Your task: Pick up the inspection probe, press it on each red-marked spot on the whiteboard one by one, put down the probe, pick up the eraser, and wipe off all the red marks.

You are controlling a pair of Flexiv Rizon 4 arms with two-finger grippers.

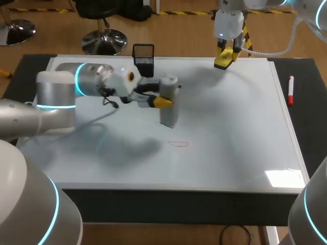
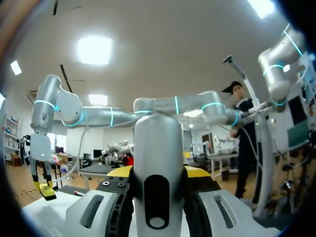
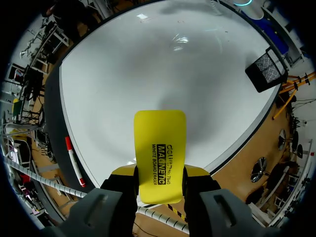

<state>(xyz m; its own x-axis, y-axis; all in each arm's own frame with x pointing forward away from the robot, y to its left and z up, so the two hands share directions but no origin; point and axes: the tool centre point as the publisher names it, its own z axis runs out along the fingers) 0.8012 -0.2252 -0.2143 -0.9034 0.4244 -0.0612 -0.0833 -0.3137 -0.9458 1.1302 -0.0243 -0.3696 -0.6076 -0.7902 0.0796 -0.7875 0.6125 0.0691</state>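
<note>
The inspection probe (image 1: 170, 104), a grey cylinder with a black slot, is held upright with its lower end clear above the whiteboard (image 1: 235, 127). My left gripper (image 1: 161, 101) is shut on it from the side. A thin red mark (image 1: 179, 144) lies just in front of the probe, to its right. In the left wrist view the probe (image 2: 158, 163) fills the gap of the left gripper (image 2: 159, 174). My right gripper (image 1: 225, 55) hangs over the board's far edge, shut on the yellow eraser (image 1: 223, 62). In the right wrist view the eraser (image 3: 160, 150) sticks out of the right gripper (image 3: 160, 175) above the whiteboard (image 3: 148, 64).
A black mesh pen holder (image 1: 143, 57) stands at the board's far edge, behind my left gripper. A red marker (image 1: 290, 91) lies on the dark mat right of the board, and the marker (image 3: 73, 158) shows beside the eraser in the right wrist view.
</note>
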